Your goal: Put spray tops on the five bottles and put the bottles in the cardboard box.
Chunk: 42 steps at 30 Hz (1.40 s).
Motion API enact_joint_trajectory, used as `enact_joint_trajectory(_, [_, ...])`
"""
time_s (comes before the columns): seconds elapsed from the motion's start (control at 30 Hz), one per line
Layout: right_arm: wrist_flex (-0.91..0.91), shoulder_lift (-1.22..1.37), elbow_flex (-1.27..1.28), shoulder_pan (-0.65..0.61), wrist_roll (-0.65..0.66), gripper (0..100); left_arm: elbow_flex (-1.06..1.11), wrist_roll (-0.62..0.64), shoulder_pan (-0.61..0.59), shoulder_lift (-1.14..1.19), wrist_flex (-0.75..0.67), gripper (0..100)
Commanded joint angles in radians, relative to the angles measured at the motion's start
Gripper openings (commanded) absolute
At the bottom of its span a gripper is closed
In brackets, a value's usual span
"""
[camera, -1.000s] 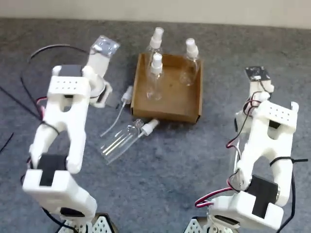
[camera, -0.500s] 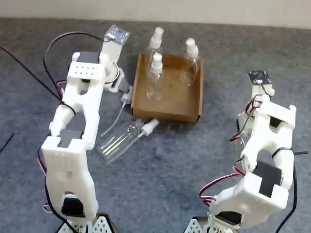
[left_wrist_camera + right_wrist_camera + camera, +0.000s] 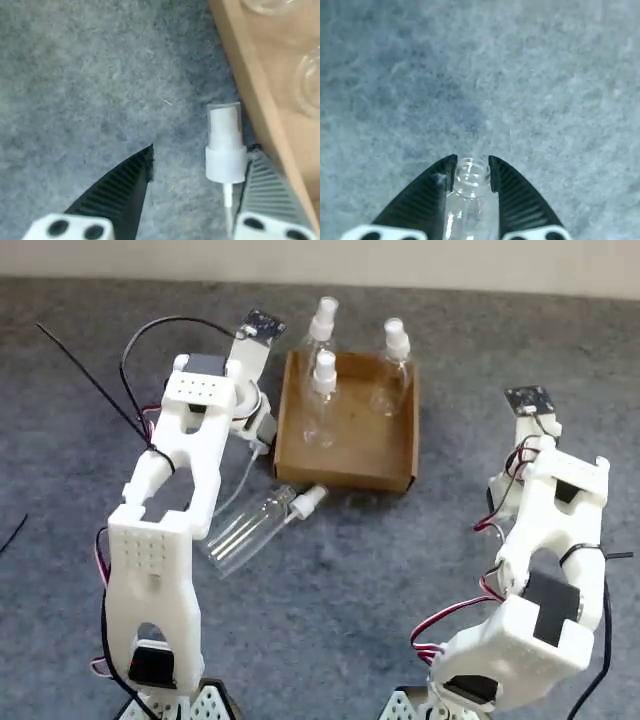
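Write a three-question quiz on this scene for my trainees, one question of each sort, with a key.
1. True or false: the right tool is shut on an uncapped bottle.
2. Multiple choice: the loose spray top lies (A) inside the cardboard box; (B) on the table beside the box, within the open left tool; (C) screwed onto a bottle's neck.
3. Fill in: the uncapped bottle in front of the box is ___ (upright or lying).
Key: 1 true; 2 B; 3 lying.
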Motion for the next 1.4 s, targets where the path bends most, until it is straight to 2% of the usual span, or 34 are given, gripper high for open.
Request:
enact_joint_trajectory(0.0, [-0.007,-0.007,-0.031,0.012,0.034,0.6,-0.101,0.008,0.03,0.05,0.005,24])
enact_joint_trajectory(0.27, [-0.013,-0.007,-0.028,0.061,0.04,1.0,-0.217,0.006,-0.01,0.139,0.014,21])
enact_joint_trajectory(0.4, [-0.008,-0.007,-0.028,0.07,0.04,1.1,-0.222,0.002,-0.045,0.137,0.084,14])
enact_joint_trajectory(0.57, [-0.007,-0.007,-0.03,0.076,0.037,1.2,-0.222,-0.055,-0.136,0.134,0.184,11])
enact_joint_trajectory(0.67, [-0.001,-0.008,-0.033,0.065,0.031,7.7,-0.219,-0.123,-0.183,0.134,0.273,11])
enact_joint_trajectory(0.73, [0.025,-0.007,-0.035,0.064,-0.006,15.6,-0.217,-0.16,-0.213,0.134,0.322,11])
enact_joint_trajectory(0.8, [0.05,-0.008,-0.036,0.058,-0.012,19.2,-0.217,-0.184,-0.242,0.134,0.345,11])
enact_joint_trajectory(1.07, [0.183,-0.005,-0.137,0.013,-0.032,20.0,-0.214,-0.272,-0.334,0.136,0.407,11])
enact_joint_trajectory(1.23, [0.225,0.053,-0.24,0.01,-0.077,25.9,-0.214,-0.298,-0.343,0.136,0.41,11])
enact_joint_trajectory(1.37, [0.437,0.105,-0.351,0.035,-0.078,26.0,-0.214,-0.298,-0.346,0.136,0.407,11])
